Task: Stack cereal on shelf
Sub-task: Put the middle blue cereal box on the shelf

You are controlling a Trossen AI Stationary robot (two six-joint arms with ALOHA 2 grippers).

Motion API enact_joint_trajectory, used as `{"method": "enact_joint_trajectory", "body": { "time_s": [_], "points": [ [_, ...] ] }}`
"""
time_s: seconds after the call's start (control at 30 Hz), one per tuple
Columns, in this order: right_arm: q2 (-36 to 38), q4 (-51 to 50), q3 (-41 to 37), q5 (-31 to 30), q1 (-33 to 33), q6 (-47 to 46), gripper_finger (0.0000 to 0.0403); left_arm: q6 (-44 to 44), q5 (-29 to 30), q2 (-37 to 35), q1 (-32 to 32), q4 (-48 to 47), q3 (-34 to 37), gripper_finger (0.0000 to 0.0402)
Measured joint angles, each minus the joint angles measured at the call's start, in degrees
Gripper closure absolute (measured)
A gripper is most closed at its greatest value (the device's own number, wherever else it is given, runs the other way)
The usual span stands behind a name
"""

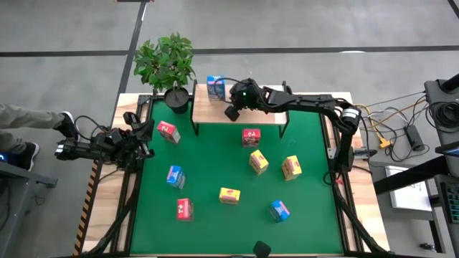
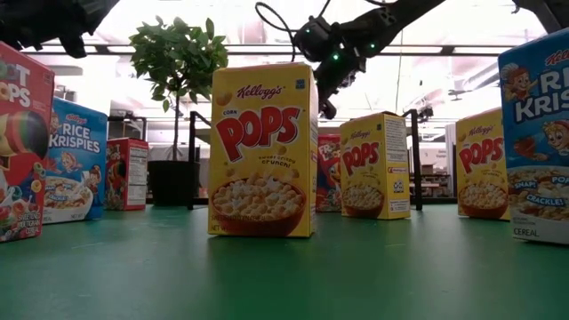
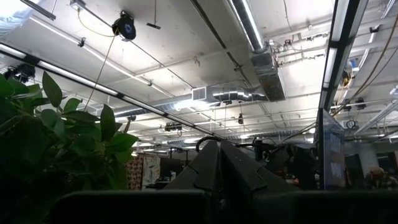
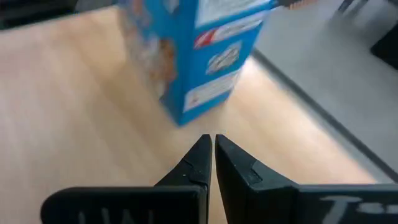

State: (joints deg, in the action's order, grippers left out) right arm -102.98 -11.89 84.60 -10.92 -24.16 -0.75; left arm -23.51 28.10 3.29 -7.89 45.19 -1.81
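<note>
One blue cereal box (image 1: 215, 87) stands on its base at the far left of the light wood shelf (image 1: 265, 118), and shows close up in the right wrist view (image 4: 193, 56). My right gripper (image 4: 211, 142) is shut and empty. It hovers over the shelf board just on the near right of that box (image 1: 233, 111). Several more boxes stand on the green mat: red (image 1: 168, 132), red (image 1: 251, 136), yellow (image 1: 258, 162), yellow (image 1: 291, 168), blue (image 1: 176, 176), yellow (image 1: 229, 195), red (image 1: 184, 208), blue (image 1: 279, 210). My left gripper (image 3: 217, 146) is shut and waits at the table's left edge (image 1: 133, 140).
A potted plant (image 1: 166, 64) stands at the far left, beside the shelf's left end. The shelf's thin black legs (image 2: 414, 160) stand on the mat's far part. Cables and equipment (image 1: 401, 132) lie off the table's right side. A person's legs show at the far left.
</note>
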Motion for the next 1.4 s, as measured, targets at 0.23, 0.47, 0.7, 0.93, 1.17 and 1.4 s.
{"method": "enact_joint_trajectory", "body": {
  "time_s": [0.23, 0.47, 0.7, 0.93, 1.17, 1.4],
  "points": [
    [-1.7, 7.9, -0.3, 2.0, 1.0, 1.1, 0.0390, 0.0, 0.0, 0.0, 0.0, -0.2, 0.0, 0.0402],
    [-4.0, 17.3, 0.1, 2.0, 0.5, 2.8, 0.0390, 0.0, 0.0, 0.0, 0.0, -0.2, 0.0, 0.0402],
    [-4.5, 18.3, 0.2, 7.7, 0.9, 1.5, 0.0390, 0.0, 0.0, 0.0, 0.0, -0.2, 0.0, 0.0402],
    [-5.0, 25.2, 0.2, 7.9, 1.5, 1.4, 0.0390, 0.0, 0.0, 0.0, 0.0, -0.2, 0.0, 0.0402],
    [-5.1, 30.3, 0.2, 4.9, 1.4, 2.4, 0.0390, 0.0, 0.0, 0.0, 0.0, -0.1, 0.0, 0.0402],
    [-5.1, 34.3, 0.2, 3.4, 1.1, 2.9, 0.0390, 0.0, 0.0, 0.0, 0.0, -0.1, 0.0, 0.0402]
  ]
}}
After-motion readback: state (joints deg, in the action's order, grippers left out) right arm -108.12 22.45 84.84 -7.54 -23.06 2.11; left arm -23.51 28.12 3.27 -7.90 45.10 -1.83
